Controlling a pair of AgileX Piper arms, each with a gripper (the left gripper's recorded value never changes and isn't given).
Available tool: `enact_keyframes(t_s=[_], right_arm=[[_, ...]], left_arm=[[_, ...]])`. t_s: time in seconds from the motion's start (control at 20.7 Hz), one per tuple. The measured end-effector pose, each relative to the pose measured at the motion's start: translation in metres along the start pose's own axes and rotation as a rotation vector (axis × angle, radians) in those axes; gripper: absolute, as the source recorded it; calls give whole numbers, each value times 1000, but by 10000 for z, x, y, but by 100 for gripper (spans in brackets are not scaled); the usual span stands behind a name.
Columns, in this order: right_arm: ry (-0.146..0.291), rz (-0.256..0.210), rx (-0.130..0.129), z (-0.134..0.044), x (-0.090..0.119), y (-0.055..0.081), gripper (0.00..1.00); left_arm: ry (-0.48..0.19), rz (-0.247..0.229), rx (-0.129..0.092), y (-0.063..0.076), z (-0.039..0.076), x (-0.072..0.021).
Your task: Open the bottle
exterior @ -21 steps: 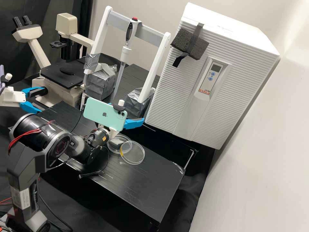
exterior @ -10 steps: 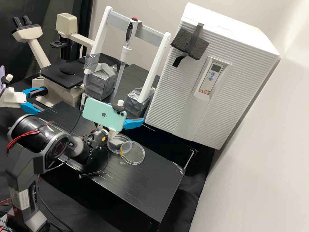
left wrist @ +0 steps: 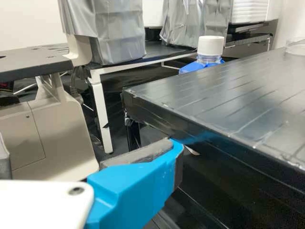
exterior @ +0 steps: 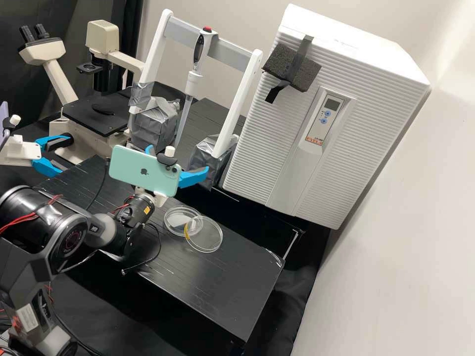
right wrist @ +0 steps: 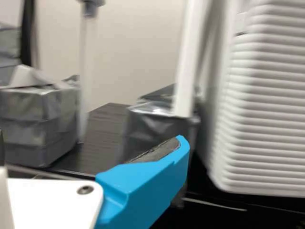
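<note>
The right gripper [exterior: 177,162] is seen with its two blue fingers spread wide and nothing held between them, raised above the back part of the black bench [exterior: 232,282], near the taped foot [exterior: 208,153] of the white pipette stand [exterior: 242,91]. The left gripper [exterior: 63,155] is likewise spread and empty, held off the bench's left edge, just beside the microscope [exterior: 89,136]. The bottle [left wrist: 209,53], clear with a white cap, is shown in the left wrist view upright beyond the bench's far edge, with blue showing [left wrist: 190,68] just below its neck. Two clear petri dishes [exterior: 198,230], overlapping, are laid on the bench.
</note>
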Motion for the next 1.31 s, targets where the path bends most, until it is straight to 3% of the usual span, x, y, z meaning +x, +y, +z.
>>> enact_keyframes(t_s=[0.15,0.39,0.77,0.82,1.31], right_arm=[[17,-40,-1,-30,11,-96,100],[-17,-88,-17,72,55,-227,100],[-71,-100,-3,173,132,-288,100],[-73,-103,-3,182,141,-297,0],[-73,-113,-2,199,230,-339,0]], left_arm=[[0,0,0,0,0,0],[0,0,0,0,0,0],[0,0,0,0,0,0],[0,0,0,0,0,0],[0,0,0,0,0,0]])
